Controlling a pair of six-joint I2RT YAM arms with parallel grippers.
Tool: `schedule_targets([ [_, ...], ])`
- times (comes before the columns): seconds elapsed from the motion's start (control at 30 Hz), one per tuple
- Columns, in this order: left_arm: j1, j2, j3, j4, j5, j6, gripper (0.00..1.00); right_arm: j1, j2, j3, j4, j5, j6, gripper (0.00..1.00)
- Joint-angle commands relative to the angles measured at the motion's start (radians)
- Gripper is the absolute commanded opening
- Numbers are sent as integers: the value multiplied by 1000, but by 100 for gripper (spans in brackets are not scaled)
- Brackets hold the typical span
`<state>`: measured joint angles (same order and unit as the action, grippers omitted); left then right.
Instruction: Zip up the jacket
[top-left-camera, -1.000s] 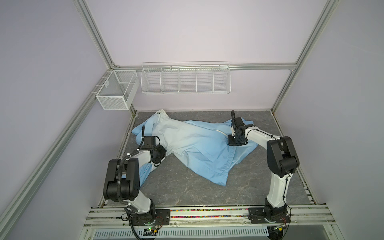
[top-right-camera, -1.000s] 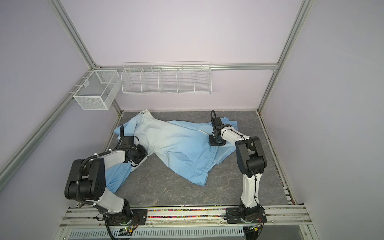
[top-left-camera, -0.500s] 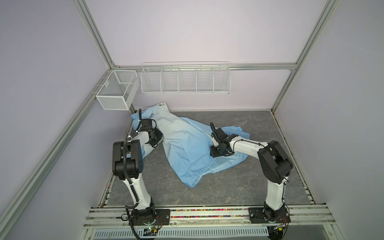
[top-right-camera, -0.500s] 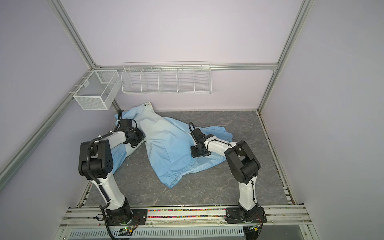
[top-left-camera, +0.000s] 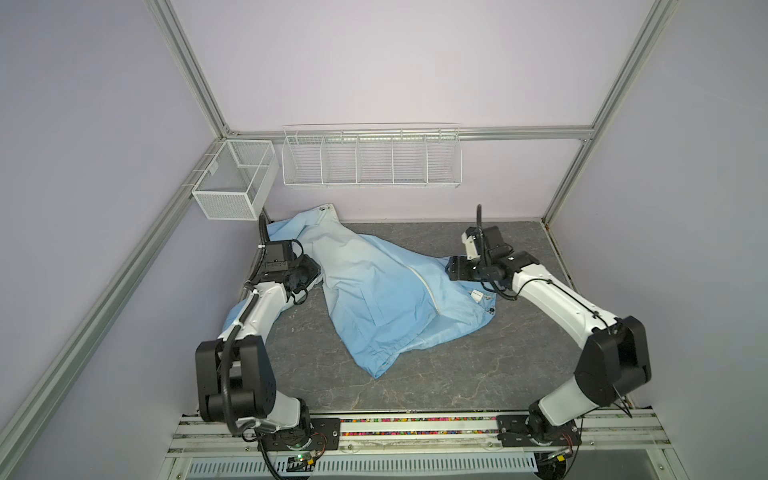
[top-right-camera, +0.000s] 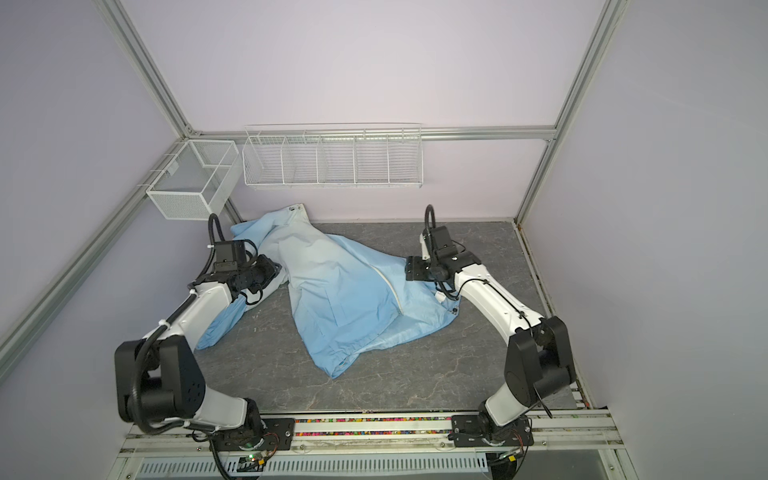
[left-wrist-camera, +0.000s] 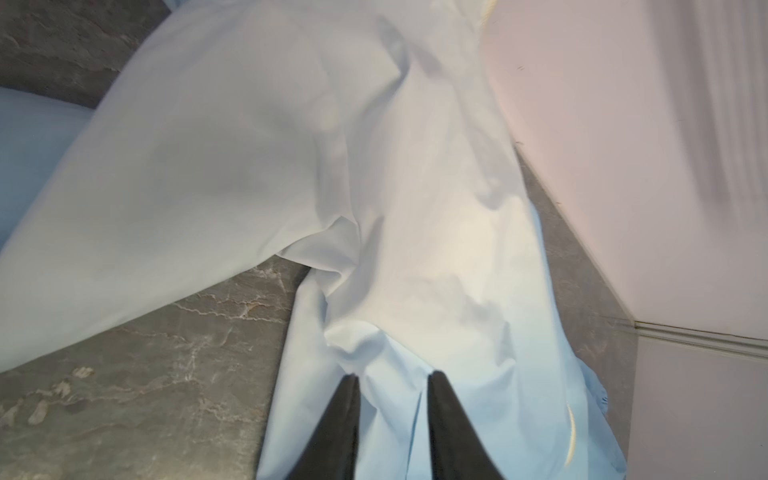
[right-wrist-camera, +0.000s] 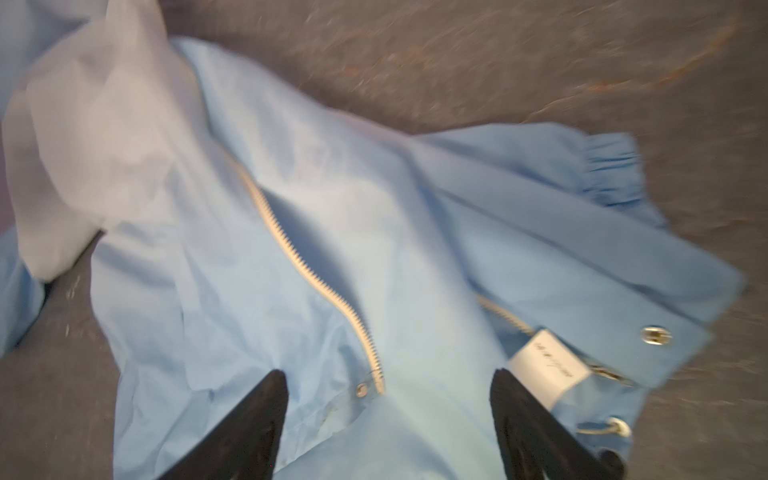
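Since half a second ago the right fingers (right-wrist-camera: 249, 424) have drawn back from the middle of the jacket (top-left-camera: 374, 299) to its right edge in both top views. They now stand wide apart over the blue cloth, gripping nothing. From where I stand the left fingers (left-wrist-camera: 340, 424) have parted a little too, with a narrow gap between them and a ridge of pale fabric running under it. They sit at the jacket's left side, in the centre-left of the top views. The jacket lies crumpled on the grey bench (top-left-camera: 436, 374), its whitish top bunched at the upper left against the back wall and its blue hem pointing toward the lower centre. One sleeve trails down under the left arm. The cream zipper (right-wrist-camera: 307, 270) is undone at the hem end, with its two tooth rows lying apart. A white label (right-wrist-camera: 548, 370) and a metal snap (right-wrist-camera: 656, 334) sit beside the farther row. A gathered cuff (right-wrist-camera: 606, 166) shows at the upper right of the blurred right wrist view.
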<state>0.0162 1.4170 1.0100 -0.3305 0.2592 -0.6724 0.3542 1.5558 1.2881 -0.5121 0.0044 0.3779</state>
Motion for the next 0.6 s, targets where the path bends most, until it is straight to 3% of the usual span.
schedule_targets([
  [0.0, -112, -96, -50, -49, -19, 1, 37, -121, 13, -72, -8, 12, 42, 82],
  [0.17, -361, -138, -125, 50, -46, -104, 41, -289, 112, -125, 95, -147, 97, 82],
  [0.33, -563, -29, -135, 171, -68, -191, 41, -320, 200, -124, 136, -178, 102, 82],
  [0.57, -658, 172, -86, 157, -129, -193, 46, -328, 243, -134, 183, -232, 120, 74],
])
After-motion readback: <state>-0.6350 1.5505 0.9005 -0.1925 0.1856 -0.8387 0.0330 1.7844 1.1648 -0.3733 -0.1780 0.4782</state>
